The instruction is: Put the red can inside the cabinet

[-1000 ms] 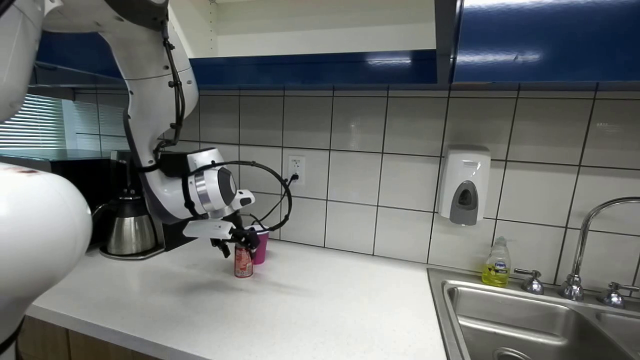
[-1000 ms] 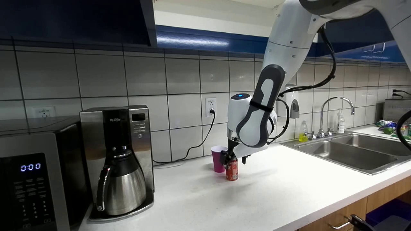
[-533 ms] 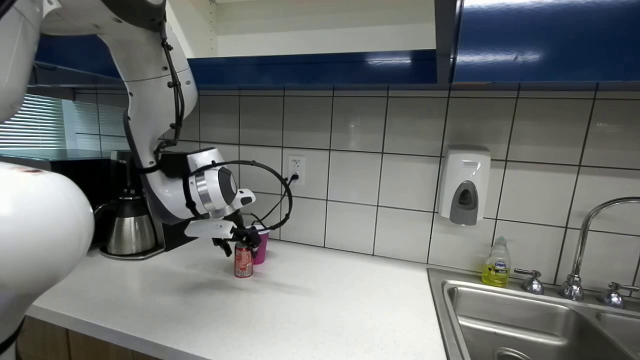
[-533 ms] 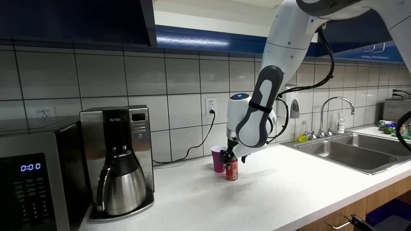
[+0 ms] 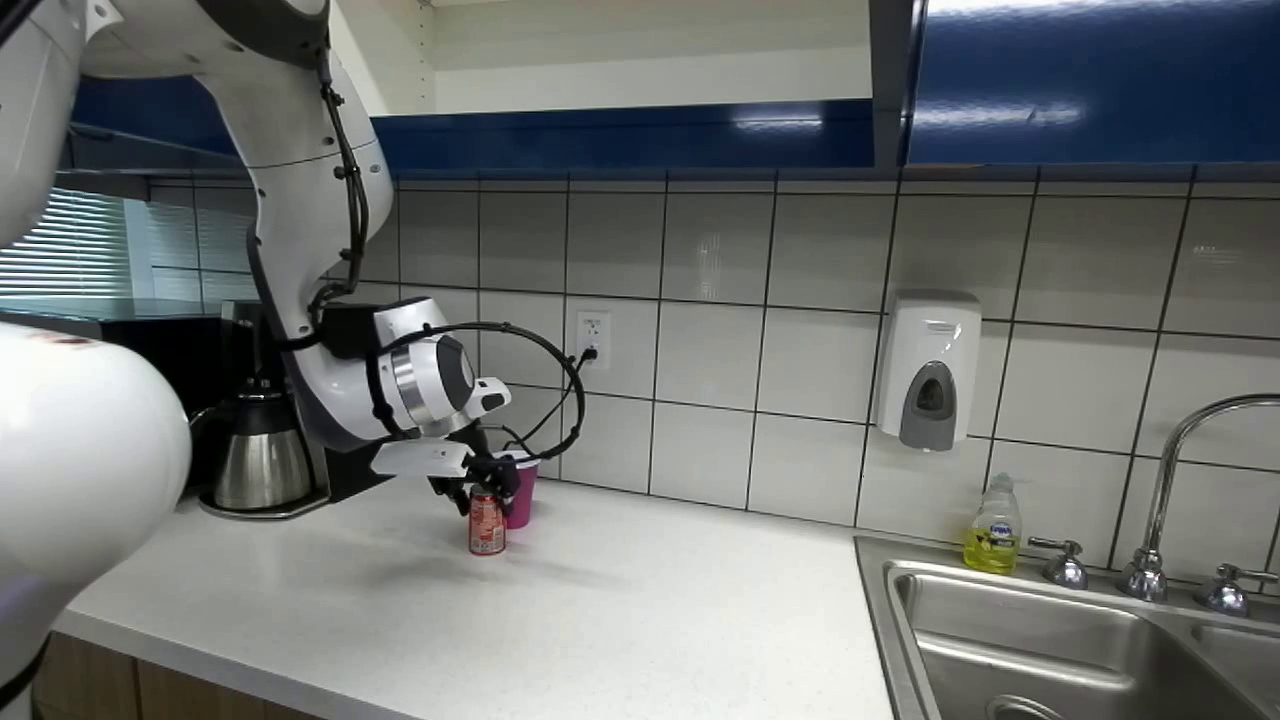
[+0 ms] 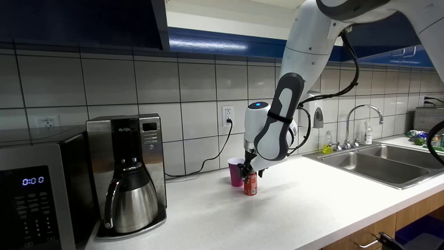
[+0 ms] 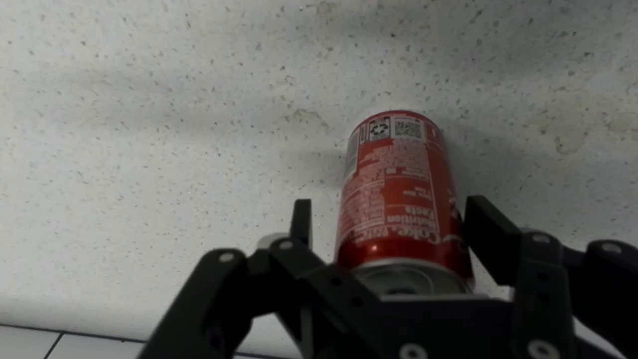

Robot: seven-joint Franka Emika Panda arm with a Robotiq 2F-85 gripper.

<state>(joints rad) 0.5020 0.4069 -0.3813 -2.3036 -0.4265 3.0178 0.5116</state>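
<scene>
The red can (image 5: pixel 487 530) stands upright on the counter, also in an exterior view (image 6: pixel 250 186) and in the wrist view (image 7: pixel 398 184). My gripper (image 7: pixel 391 217) points down over the can's upper part, with one finger on each side. In the wrist view the left finger is apart from the can; the right finger is close against its side, and contact is unclear. The gripper also shows in both exterior views (image 5: pixel 486 502) (image 6: pixel 253 175). The cabinet (image 5: pixel 630 137) hangs above, open, with a pale interior and blue lower edge; it also shows in an exterior view (image 6: pixel 225 43).
A pink cup (image 6: pixel 236 173) stands just behind the can, close to the gripper. A coffee maker (image 6: pixel 126 173) and microwave (image 6: pixel 34 194) stand to one side. A sink (image 5: pixel 1020 620), soap bottle (image 5: pixel 993 530) and wall dispenser (image 5: pixel 930 370) lie on the other side.
The gripper's fingers have drawn closer together around the can. The upper arm has shifted slightly. The can has not moved.
</scene>
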